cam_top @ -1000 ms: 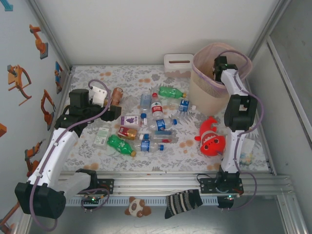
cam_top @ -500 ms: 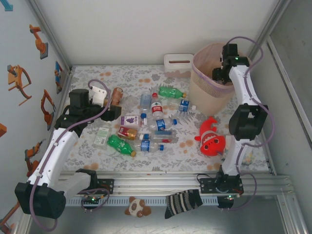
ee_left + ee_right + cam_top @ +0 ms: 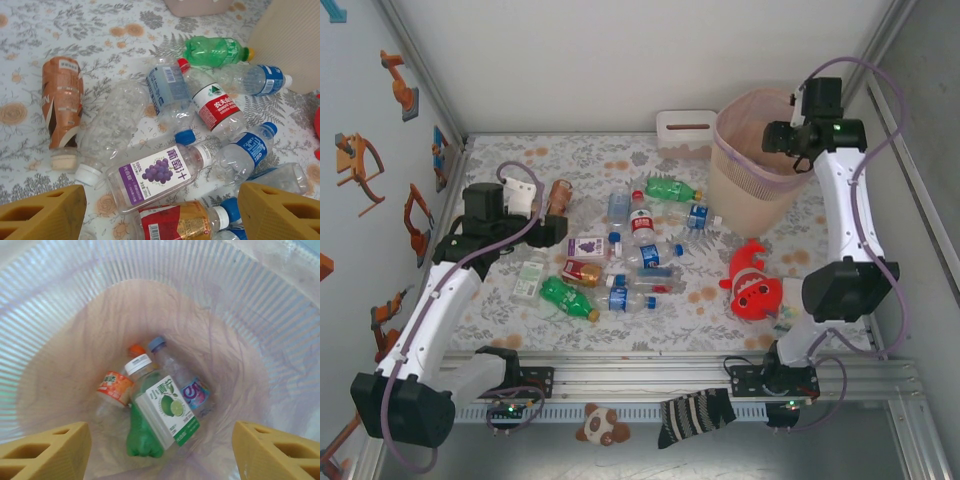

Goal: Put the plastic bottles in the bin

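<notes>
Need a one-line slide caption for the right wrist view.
Open right gripper over the bin; lime-label bottle, orange-label bottle and blue-capped bottle lie at its bottom.

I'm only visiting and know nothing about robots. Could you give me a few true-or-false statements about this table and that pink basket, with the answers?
1. The tall pale pink lattice-sided plastic bin already holds several plastic bottles. True.
2. The red clownfish plush toy lies inside the bin. False: it lies on the flowered table, near the bin.
3. The clear plastic bottle with the purple grape label lies on its side. True.
4. The right arm's jaws grip a bottle. False: they stand open and empty above the bin.
</notes>
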Action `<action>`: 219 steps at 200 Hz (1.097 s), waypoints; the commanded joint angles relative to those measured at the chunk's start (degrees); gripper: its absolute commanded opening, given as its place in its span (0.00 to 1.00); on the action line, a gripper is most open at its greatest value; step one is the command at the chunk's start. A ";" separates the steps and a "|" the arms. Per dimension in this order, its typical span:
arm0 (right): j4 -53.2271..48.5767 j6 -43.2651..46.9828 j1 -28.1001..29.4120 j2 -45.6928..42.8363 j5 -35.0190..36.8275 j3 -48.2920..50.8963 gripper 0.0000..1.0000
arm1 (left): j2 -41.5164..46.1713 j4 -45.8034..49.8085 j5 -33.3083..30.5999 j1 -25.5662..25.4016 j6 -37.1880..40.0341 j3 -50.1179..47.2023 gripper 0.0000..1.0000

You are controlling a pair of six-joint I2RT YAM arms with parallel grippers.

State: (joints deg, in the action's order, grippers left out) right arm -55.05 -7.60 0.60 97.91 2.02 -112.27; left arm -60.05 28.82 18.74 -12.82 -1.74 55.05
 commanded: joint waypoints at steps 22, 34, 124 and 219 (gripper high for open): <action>0.86 -3.13 0.79 -6.91 -6.12 2.93 0.71 | -3.07 5.79 -6.91 -2.82 -7.96 2.16 0.77; 1.45 -3.59 1.11 -8.88 -7.42 4.52 0.71 | -4.10 7.83 -9.78 -3.97 -9.66 2.67 0.76; 4.97 -5.63 1.51 -20.42 -12.91 15.97 0.69 | -7.86 17.56 -22.85 -3.77 -16.69 -1.67 0.74; 5.65 -8.13 1.60 -24.38 -13.38 18.75 0.69 | -26.27 18.77 -21.74 1.39 -4.54 3.44 0.77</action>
State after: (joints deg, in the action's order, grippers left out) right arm -50.65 -14.24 1.76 76.25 -11.14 -94.45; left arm -83.02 45.01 -1.74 -11.90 -10.48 55.13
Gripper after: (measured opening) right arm 0.685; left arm 0.768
